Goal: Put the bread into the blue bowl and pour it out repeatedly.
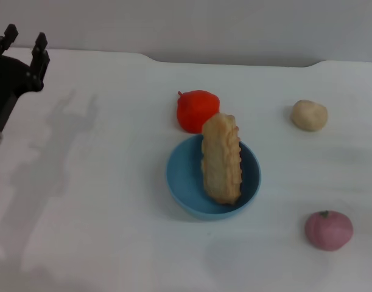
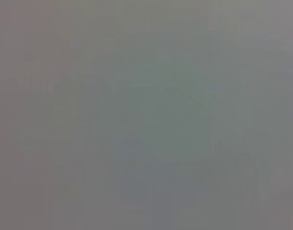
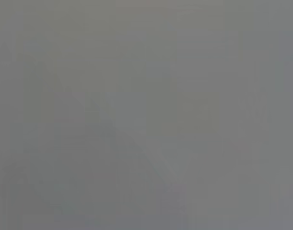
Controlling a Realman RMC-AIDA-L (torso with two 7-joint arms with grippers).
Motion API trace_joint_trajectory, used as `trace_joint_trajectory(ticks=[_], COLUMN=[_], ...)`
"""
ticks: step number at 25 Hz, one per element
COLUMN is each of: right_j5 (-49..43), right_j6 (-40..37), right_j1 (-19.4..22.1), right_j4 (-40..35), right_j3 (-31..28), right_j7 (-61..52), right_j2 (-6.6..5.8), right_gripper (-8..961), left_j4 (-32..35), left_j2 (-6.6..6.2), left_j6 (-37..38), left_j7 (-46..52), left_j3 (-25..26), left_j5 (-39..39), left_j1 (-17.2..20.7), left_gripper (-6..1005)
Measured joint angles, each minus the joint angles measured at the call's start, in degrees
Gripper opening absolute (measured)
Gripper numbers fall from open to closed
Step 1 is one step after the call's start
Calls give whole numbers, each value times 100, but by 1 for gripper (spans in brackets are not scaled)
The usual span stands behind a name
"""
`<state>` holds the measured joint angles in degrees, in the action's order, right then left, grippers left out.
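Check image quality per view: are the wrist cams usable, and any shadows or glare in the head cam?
Head view: sharp, evenly lit, no glare; the left hand, raised at the far left with fingers apart, casts a soft grey shadow on the white table; the long golden-tan bread in the light-blue plastic bowl is clearly readable. Left wrist view: featureless grey, nothing resolvable. Right wrist view: the same, only faint smudges.

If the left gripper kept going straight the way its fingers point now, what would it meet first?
Probably nothing on the table. The left gripper, open at the far left corner, points up and away toward the back wall, not toward the bread or the blue bowl. Depth is unclear.
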<state>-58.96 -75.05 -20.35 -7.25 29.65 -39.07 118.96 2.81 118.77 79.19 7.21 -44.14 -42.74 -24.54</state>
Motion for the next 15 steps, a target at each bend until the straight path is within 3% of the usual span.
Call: trace_joint_trajectory(ticks=[3, 9, 15], right_j5=[15, 486, 523], right_j6=[-62, -565, -565], right_j1=[-61, -292, -397], right_j4=[196, 1070, 1330], right_j3=[-133, -295, -503], right_j7=[777, 3317, 3646], right_j2=[21, 46, 48], right_gripper=[395, 394, 395], left_j4=[-248, -482, -653], left_j2=[0, 3, 8], left_j6=[99, 88, 114], left_j7=[-1009, -940, -551], left_j3=[2, 15, 63], left_j5=[44, 51, 56], left_j1=[-13, 2, -16], left_gripper=[469, 469, 468])
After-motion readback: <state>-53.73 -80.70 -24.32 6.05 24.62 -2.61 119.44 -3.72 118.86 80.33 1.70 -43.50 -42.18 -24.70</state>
